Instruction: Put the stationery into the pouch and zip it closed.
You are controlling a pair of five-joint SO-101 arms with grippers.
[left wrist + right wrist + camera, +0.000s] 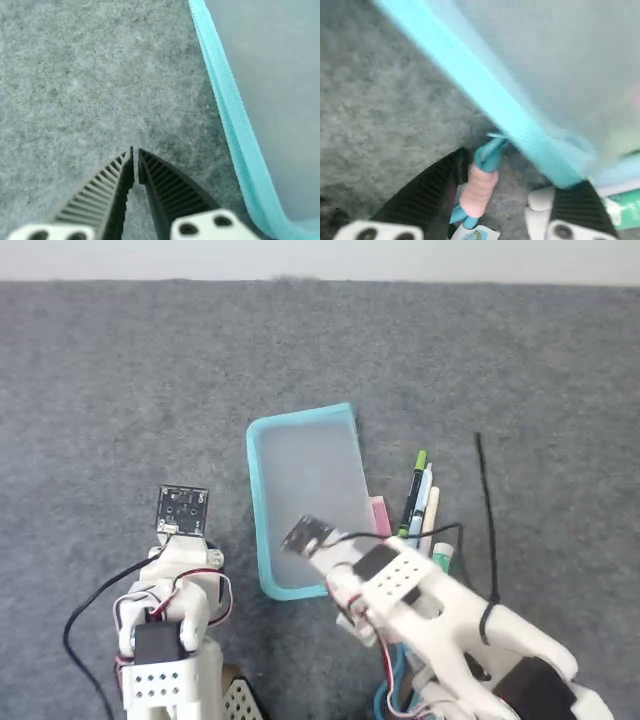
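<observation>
On the left, the left arm (pixel 168 625) stands over the grey felt mat (pixel 110 380), near the pouch's left edge but not touching it. The left gripper (pixel 134 151) points down at bare mat with its two ribbed fingers (pixel 107 187) drawn almost together, only a sliver between the tips and nothing held.

In the middle lies the pouch (pixel 305 470), flat on the mat, pale and translucent with a teal border, its long sides running from near to far.

The right arm (pixel 450 625) reaches in from the near right to the pouch's near edge. The right gripper (pixel 520 172) has its fingers spread wide, one on each side of the teal border at the near corner. The zip pull (pixel 479 190), a pink tab on a teal strip, lies against the inside of one finger, but the fingers are not closed on it.

Just right of the pouch a pink eraser (pixel 380 512) touches its edge, and beside that three pens (pixel 420 495) lie side by side, poking out of the pouch. Farther right a thin black cord (pixel 487 510) runs near to far.
</observation>
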